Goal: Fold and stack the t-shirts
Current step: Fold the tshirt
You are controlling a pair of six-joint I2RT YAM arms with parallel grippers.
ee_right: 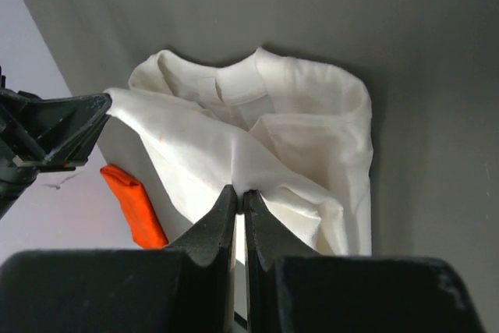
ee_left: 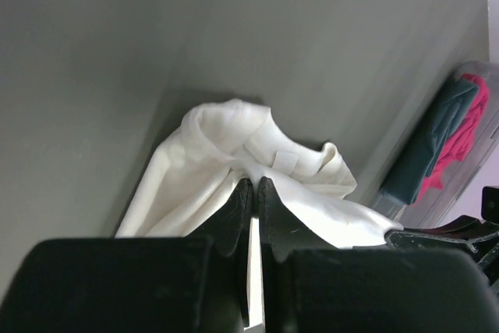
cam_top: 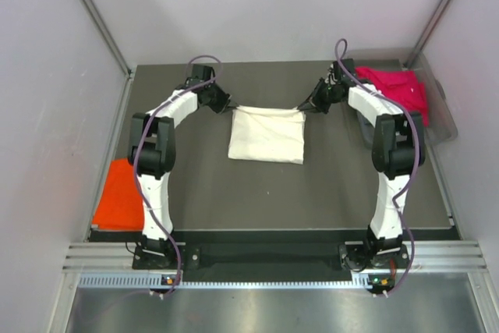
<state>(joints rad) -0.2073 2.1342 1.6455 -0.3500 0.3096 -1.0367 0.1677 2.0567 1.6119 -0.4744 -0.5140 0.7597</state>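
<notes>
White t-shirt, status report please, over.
Left end effector shut on cream-white t-shirt, far left corner. Right end effector shut on its far right corner. Shirt folded to a rectangle, mid-table. Orange t-shirt lies apart, left edge.

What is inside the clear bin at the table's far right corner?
In the clear bin lies a magenta-pink shirt, with a grey-blue shirt beside it. The right arm covers part of the bin; anything beneath the shirts is hidden.

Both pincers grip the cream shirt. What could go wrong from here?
1. The left pincer and right pincer each pinch only a thin edge of the cream-white shirt; a corner might slip free mid-fold.
2. Cloth is bunched near both grips, so the fold may land crooked.
</notes>
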